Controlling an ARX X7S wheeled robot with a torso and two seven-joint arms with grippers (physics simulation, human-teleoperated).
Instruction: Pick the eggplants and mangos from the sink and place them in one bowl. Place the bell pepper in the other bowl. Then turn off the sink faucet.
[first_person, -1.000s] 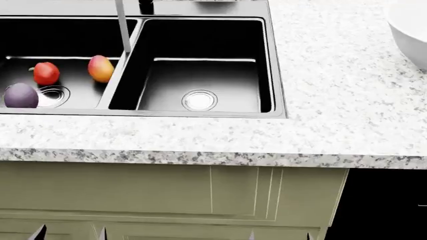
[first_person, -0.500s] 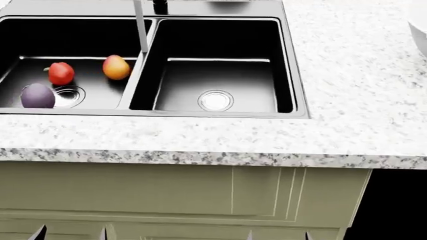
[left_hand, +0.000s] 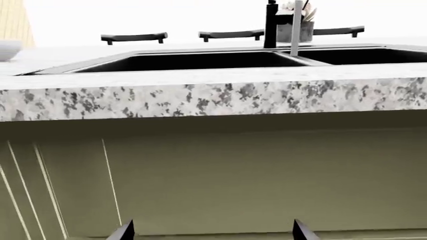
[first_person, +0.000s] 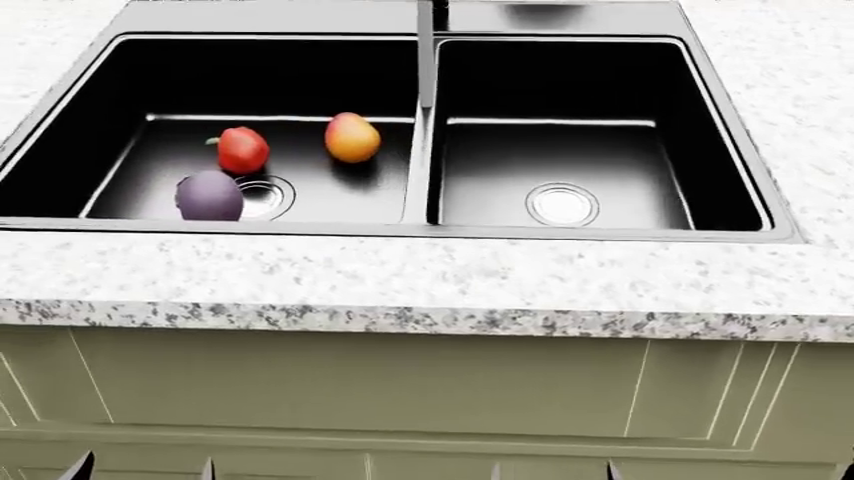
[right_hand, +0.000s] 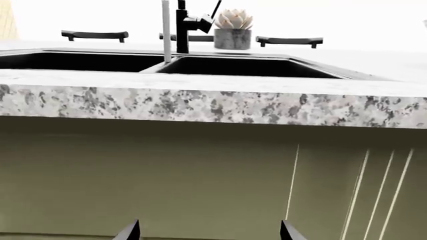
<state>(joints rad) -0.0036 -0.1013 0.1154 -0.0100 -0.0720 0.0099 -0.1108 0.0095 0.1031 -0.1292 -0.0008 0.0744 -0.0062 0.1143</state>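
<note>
No legible text, labels or numbers.

Head overhead; wrists low, facing sink (first_person: 427, 60).

The sink (first_person: 427, 215) lies open from above at frame centre — only the faucet (first_person: 426, 50) spout over the divider intrudes; the countertop (first_person: 400, 280) edge lies ahead of both low grippers.
</note>
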